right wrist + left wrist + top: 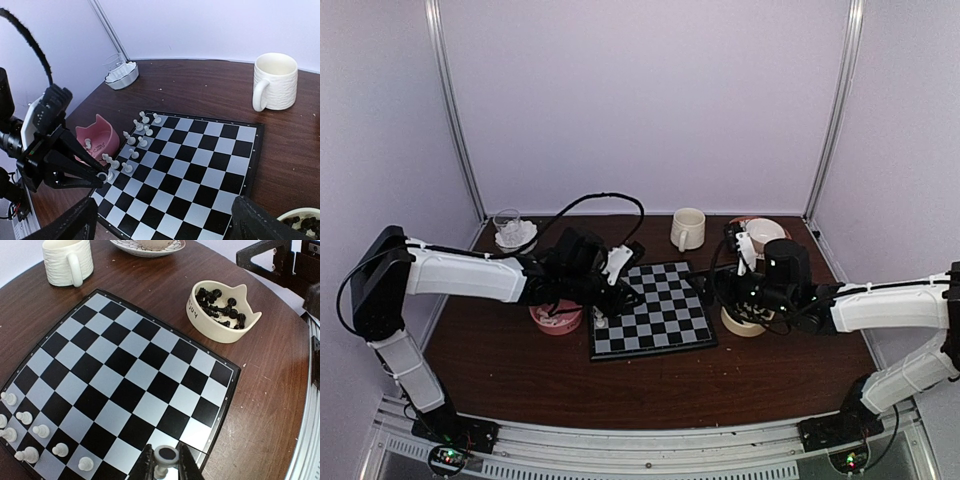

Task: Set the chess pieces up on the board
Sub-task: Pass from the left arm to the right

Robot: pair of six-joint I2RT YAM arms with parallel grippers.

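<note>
Board (665, 310): black and pale grey checks with a thin black rim, lying flat on the dark wooden worktop (520, 370) between my two arms. Left gripper (164, 464): clenched on one white piece (165, 456), held tipped over between the fingertips over the near part of the board's left edge; I cannot tell whether the piece touches the board. White pieces (41, 430): a small group standing in two short rows along the board's left edge, on the far side of the held one. Pink bowl (102, 131): just beside the board's left edge, with at least one more white figure showing inside. Cream bowl (220, 329): cat-eared rim, just off the board's right edge, holding a heap of black pieces (220, 307). Right gripper (167, 227): released, fingers spread wide with nothing between them; in the top view it hangs over the cream bowl. Mug (688, 229): cream, ribbed, upright on the worktop beyond the board's far edge. Plate (767, 232): far right, behind my right arm. White dish (514, 238): far left corner, with a clear glass standing in it.
</note>
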